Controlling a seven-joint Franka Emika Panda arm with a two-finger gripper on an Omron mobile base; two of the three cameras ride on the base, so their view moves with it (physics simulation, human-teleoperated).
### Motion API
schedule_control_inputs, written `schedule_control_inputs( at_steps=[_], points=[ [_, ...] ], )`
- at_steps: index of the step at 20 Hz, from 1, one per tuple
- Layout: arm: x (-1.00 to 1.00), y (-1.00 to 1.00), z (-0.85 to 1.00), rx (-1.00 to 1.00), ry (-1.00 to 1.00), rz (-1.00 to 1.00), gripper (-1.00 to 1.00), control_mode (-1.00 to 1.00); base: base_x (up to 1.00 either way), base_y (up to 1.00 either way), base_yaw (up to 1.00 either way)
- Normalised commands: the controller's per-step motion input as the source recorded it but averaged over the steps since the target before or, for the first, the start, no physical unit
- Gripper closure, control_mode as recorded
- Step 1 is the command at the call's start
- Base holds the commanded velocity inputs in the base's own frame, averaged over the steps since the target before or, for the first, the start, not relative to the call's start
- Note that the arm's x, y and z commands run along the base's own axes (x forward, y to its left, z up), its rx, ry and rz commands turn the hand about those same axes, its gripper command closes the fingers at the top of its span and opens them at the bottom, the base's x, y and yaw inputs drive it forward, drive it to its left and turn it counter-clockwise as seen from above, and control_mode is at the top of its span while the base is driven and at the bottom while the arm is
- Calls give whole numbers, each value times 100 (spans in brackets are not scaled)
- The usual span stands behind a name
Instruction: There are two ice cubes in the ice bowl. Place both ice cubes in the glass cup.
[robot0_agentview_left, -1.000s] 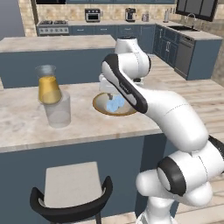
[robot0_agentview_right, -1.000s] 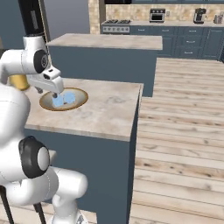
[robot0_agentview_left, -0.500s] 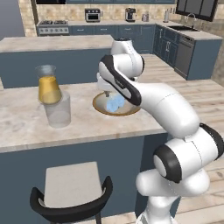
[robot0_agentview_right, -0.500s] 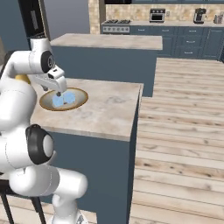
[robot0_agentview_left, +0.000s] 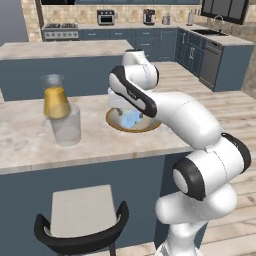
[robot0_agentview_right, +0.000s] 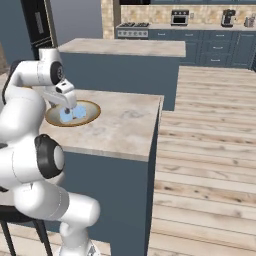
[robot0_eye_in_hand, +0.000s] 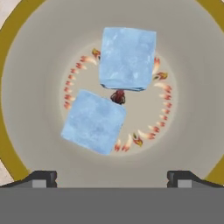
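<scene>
Stool (robot0_agentview_left: 82, 220) with a dark curved backrest stands nearest, in front of the counter (robot0_agentview_left: 30, 150). Glass cup (robot0_agentview_left: 65, 125) sits upright on the counter's left part, empty as far as can be seen. Conical flask of orange liquid (robot0_agentview_left: 55, 96) stands just behind the cup, partly overlapped by it.

Ice bowl (robot0_agentview_left: 150, 125) rests on the counter to the right of the cup, apart from it; brown rim, pale grey inside. In the hand view the bowl's rim (robot0_eye_in_hand: 5, 144) curves round both sides, with a ring of small orange marks on the floor.

Ice cubes (robot0_eye_in_hand: 127, 58) lie in the bowl's middle: two pale-blue blocks, corner to corner, nearly touching. Neither is lifted.

Gripper (robot0_agentview_right: 68, 108) hangs directly over the bowl, pointing down. Claw is spread wide; the two fingertips (robot0_eye_in_hand: 41, 178) stand far apart, nothing between them, no contact with either cube.

Beyond: a second counter island (robot0_agentview_right: 125, 47), then the back wall's dark-blue cabinets (robot0_agentview_left: 160, 37) with a stove (robot0_agentview_left: 59, 31).
</scene>
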Motion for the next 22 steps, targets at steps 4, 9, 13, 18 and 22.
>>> schedule_control_inputs(
  at_steps=[4,9,13,18,22],
  points=[
    [1,0,-23,0,0,-3,-100,-100,0,0,0],
    [8,0,-17,0,0,-3,-100,-100,0,0,0],
    [21,0,-4,0,0,-3,-100,-100,0,0,0],
    [24,0,-4,0,0,-2,-100,-100,0,0,0],
    [15,2,-10,0,0,-1,-100,-100,0,0,0]
  ],
)
